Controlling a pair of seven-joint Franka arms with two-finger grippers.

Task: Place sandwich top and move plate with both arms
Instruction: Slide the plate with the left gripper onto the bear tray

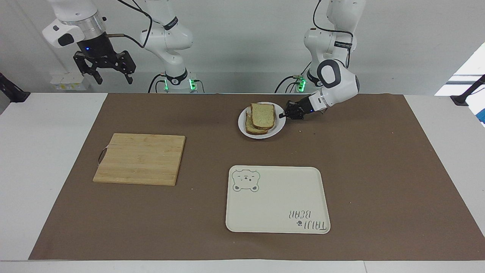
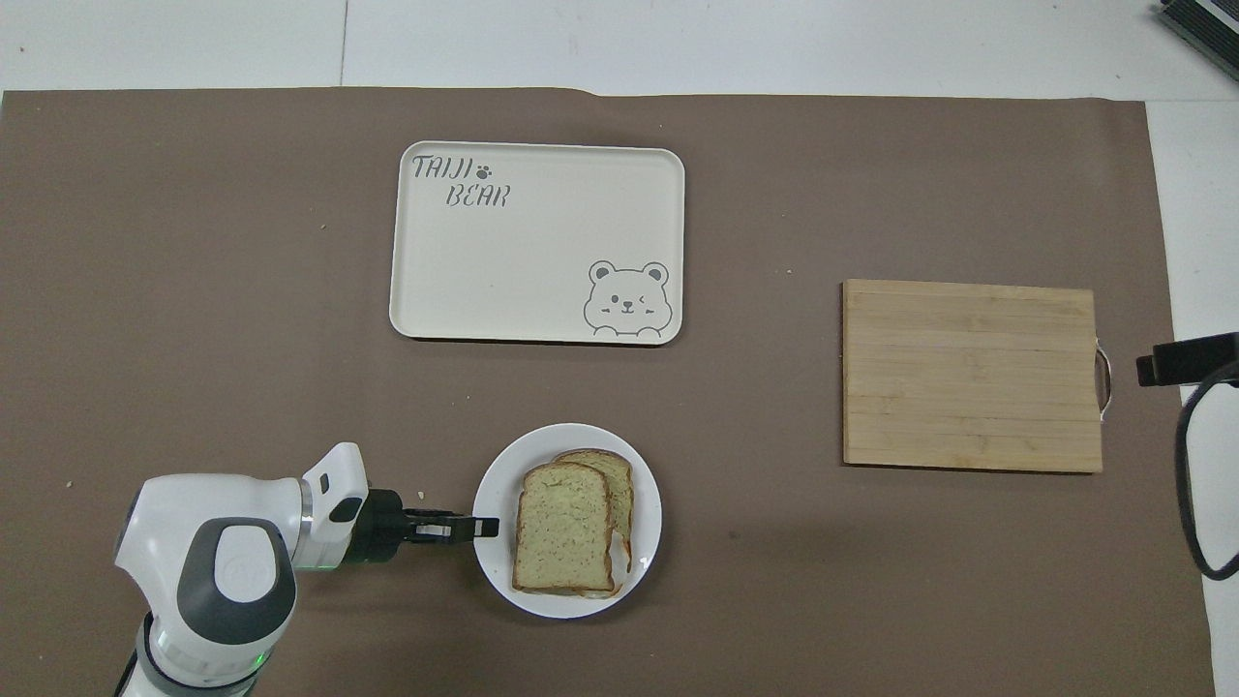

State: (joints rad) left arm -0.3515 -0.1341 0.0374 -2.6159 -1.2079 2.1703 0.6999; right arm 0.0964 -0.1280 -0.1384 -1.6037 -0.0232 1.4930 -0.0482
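The small white plate (image 1: 278, 129) is close to the robots, near the middle of the brown mat. It carries the sandwich top (image 1: 262, 115), a pale speckled slice lying on a lower slice that pokes out beside it. My left gripper (image 1: 283, 115) is shut on the plate's rim on the side toward the left arm's end. I cannot tell whether the plate rests on the mat or is just above it. The overhead view shows the plate (image 2: 498, 484), the sandwich top (image 2: 564, 526) and the left gripper (image 2: 484, 528). My right gripper (image 1: 104, 72) waits open, raised high over its end of the table.
A cream tray with a bear drawing (image 1: 276, 199) (image 2: 537, 242) lies farther from the robots than the plate. A wooden cutting board (image 1: 140, 158) (image 2: 971, 375) lies toward the right arm's end. A few crumbs lie on the mat beside the left gripper.
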